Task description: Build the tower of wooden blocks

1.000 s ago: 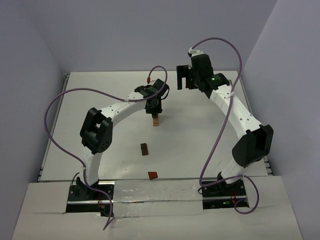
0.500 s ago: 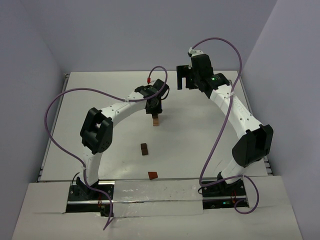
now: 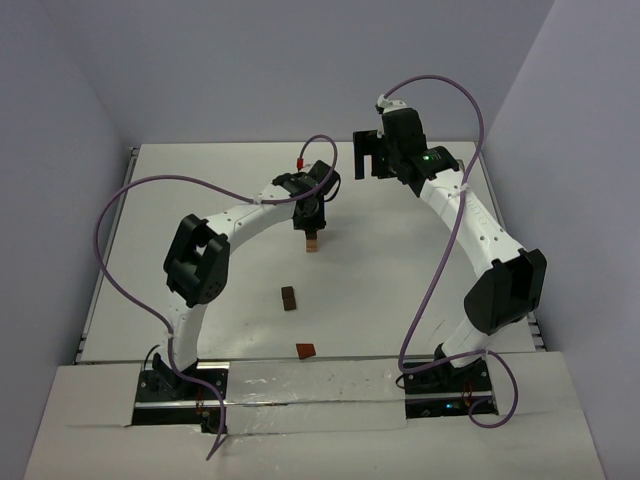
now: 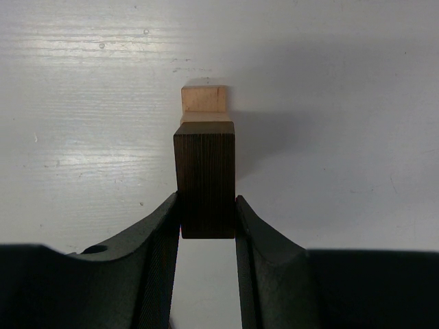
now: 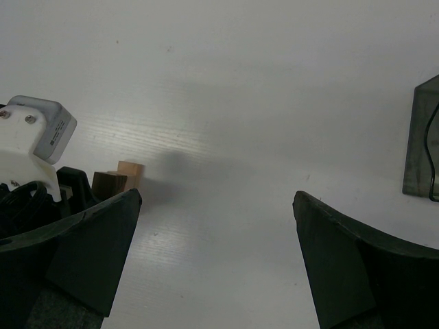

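White table (image 3: 370, 270), left hand (image 4: 208, 207) gripping dark block (image 4: 204, 175), tan block (image 4: 204, 98) near

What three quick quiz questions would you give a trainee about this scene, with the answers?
1. True or false: the right gripper is shut on a block.
2. What is the left gripper shut on? A) a white block B) a dark block C) nothing
3. In the top view, how many loose blocks lie on the table nearer the arm bases than the left gripper?
Key: 1 false, it is open and empty. 2 B. 3 two: a dark one and a reddish one.
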`<state>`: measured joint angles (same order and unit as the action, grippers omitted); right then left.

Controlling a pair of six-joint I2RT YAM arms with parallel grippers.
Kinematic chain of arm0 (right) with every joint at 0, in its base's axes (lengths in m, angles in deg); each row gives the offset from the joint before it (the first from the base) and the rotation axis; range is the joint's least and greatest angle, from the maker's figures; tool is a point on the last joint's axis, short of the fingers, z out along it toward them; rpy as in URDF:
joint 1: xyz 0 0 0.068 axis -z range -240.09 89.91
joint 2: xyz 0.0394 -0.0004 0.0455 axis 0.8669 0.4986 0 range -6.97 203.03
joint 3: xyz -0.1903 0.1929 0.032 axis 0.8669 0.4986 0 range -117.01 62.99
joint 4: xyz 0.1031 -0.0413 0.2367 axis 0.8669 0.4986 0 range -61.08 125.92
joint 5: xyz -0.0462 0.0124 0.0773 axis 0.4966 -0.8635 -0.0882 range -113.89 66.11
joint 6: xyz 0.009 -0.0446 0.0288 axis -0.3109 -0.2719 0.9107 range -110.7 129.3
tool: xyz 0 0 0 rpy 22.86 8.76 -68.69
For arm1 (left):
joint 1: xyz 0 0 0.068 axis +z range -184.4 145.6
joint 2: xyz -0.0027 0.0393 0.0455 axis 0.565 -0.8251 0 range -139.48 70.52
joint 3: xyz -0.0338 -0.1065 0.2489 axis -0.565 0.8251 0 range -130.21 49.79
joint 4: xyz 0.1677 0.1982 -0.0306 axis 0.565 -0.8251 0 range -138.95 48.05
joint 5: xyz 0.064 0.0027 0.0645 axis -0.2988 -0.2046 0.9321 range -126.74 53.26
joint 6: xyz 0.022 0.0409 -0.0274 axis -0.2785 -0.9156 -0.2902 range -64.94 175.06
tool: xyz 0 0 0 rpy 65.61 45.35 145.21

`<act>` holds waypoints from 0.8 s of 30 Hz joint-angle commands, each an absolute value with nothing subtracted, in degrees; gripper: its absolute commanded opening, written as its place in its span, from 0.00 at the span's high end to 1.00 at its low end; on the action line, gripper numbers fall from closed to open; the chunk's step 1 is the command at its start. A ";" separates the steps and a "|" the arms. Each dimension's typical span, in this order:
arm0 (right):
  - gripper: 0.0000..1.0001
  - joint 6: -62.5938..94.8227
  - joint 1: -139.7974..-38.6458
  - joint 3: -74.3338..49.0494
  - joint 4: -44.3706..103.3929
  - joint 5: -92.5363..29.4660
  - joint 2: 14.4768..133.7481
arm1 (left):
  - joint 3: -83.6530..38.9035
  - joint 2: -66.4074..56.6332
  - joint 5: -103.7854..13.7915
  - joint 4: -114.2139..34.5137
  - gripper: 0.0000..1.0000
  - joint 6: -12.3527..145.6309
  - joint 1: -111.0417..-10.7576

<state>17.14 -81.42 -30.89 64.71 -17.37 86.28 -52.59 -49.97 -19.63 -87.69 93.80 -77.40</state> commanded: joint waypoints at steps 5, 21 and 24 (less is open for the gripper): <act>0.00 17.47 -81.19 -33.12 64.56 -17.13 86.60 | -55.14 -50.23 -20.39 -87.39 0.78 93.91 -77.73; 0.00 17.62 -81.19 -34.18 64.95 -17.71 87.31 | -52.60 -48.05 -20.18 -86.84 0.77 93.85 -77.73; 0.00 17.65 -81.19 -34.30 65.04 -17.83 87.34 | -52.35 -47.79 -20.12 -86.88 0.74 93.82 -77.73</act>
